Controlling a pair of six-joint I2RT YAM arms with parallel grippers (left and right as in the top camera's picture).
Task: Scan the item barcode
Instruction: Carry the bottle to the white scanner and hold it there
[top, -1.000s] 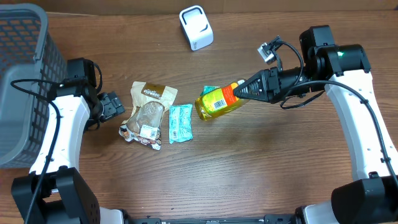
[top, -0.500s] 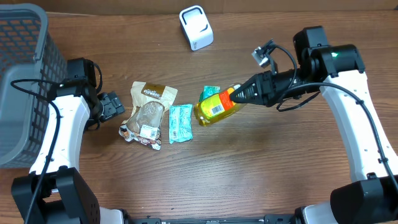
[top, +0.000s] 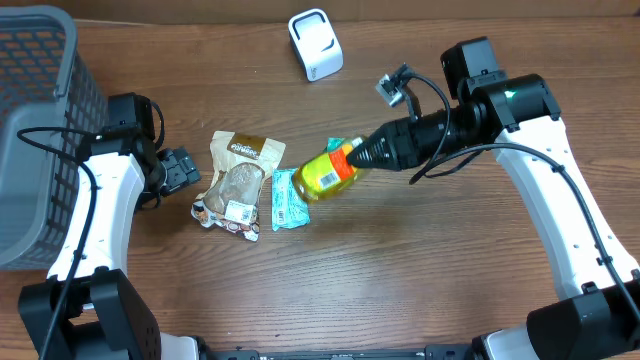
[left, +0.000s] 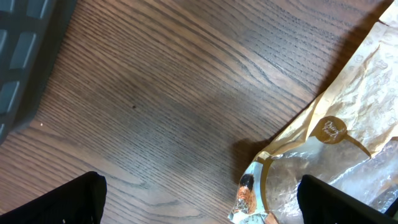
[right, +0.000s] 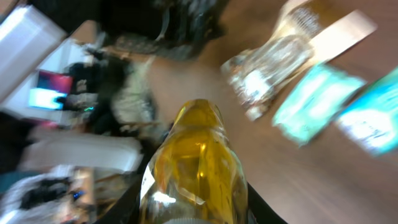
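My right gripper (top: 368, 154) is shut on a yellow bottle (top: 324, 173) with an orange cap end and a printed label, and holds it sideways above the table. In the right wrist view the bottle (right: 196, 158) fills the space between the dark fingers (right: 127, 208). The white barcode scanner (top: 316, 44) stands at the back of the table, apart from the bottle. At the left, my left gripper (top: 186, 168) is open, low beside a brown snack pouch (top: 240, 180). Its wrist view shows that pouch (left: 339, 140) at the right, and mostly bare table between the wide-apart fingertips (left: 78, 199).
A grey mesh basket (top: 40, 130) stands at the far left, its edge showing in the left wrist view (left: 25, 56). A teal packet (top: 290, 200) lies next to the pouch. Another teal packet (top: 341, 145) lies partly under the held bottle.
The right arm has carried the bottle slightly leftward, a little further over the teal packets. The left arm has not moved.
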